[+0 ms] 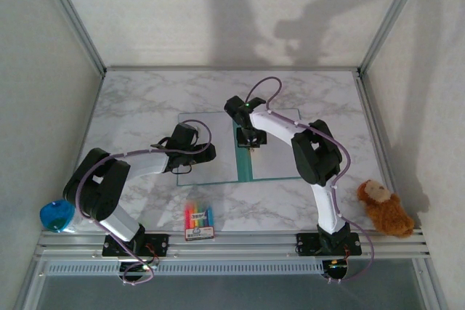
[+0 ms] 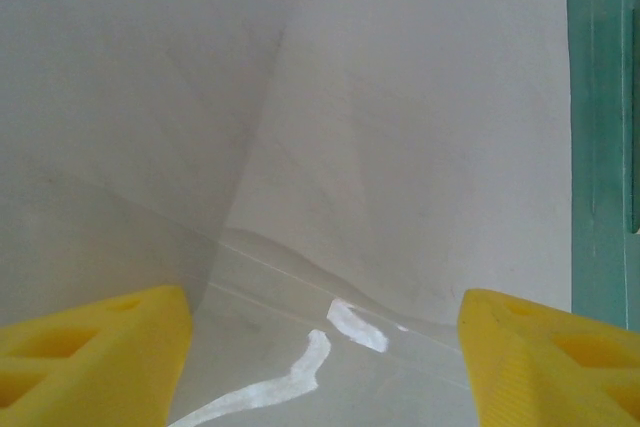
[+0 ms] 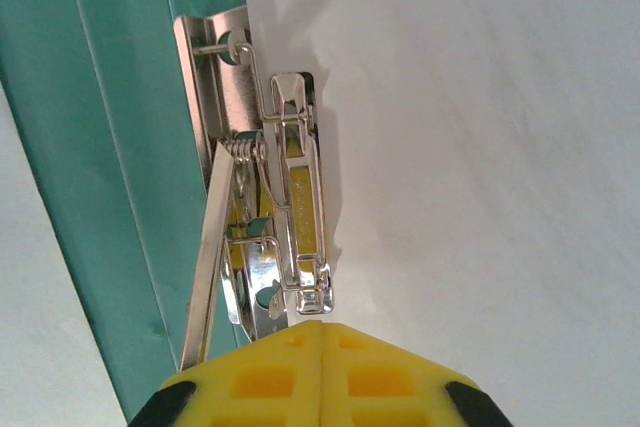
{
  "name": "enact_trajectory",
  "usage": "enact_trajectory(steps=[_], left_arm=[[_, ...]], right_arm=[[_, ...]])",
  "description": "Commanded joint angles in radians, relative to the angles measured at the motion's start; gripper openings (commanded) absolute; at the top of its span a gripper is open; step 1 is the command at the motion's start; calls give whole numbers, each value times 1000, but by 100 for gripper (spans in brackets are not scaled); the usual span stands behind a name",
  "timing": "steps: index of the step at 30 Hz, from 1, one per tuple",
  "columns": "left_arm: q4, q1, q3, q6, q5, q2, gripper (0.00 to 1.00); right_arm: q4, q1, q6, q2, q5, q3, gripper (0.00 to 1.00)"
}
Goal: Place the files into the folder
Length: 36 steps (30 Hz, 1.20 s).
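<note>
Lying open on the marble tabletop (image 1: 145,99) between pale walls (image 1: 43,70), the folder (image 1: 246,168); left jaws apart, right jaws together.

The left arm folds at its elbow and reaches inward, the left gripper (image 2: 325,322) held low with its yellow fingers (image 2: 95,347) spread wide. The right arm stretches forward and leftward, the right gripper (image 3: 322,332) pointing down, its jaws pressed together.
</note>
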Motion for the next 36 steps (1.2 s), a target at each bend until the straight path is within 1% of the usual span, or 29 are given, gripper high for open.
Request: enact_trajectory(steps=[1,6,11,17,23,32,36], left_arm=[[-74,-10,-20,-4,-29,50,73],[-76,-11,-15,-4,-34,54,73],[-76,-10,-15,-8,-34,54,73],[-68,-10,-21,-9,-31,57,73],[-63,-12,-24,-10,-30,55,73],[-60,-12,-30,-10,-27,53,73],[-62,-12,-31,-8,-33,50,73]], right_arm=[[-22,-12,-14,29,18,36,6],[-47,-18,-24,31,29,79,7],[-64,-20,-22,10,27,106,11],[-42,-18,-3,-37,-34,96,21],[-25,-16,19,-64,-76,86,27],[-19,-4,43,-49,-93,84,28],[-17,0,47,-45,-97,71,26]])
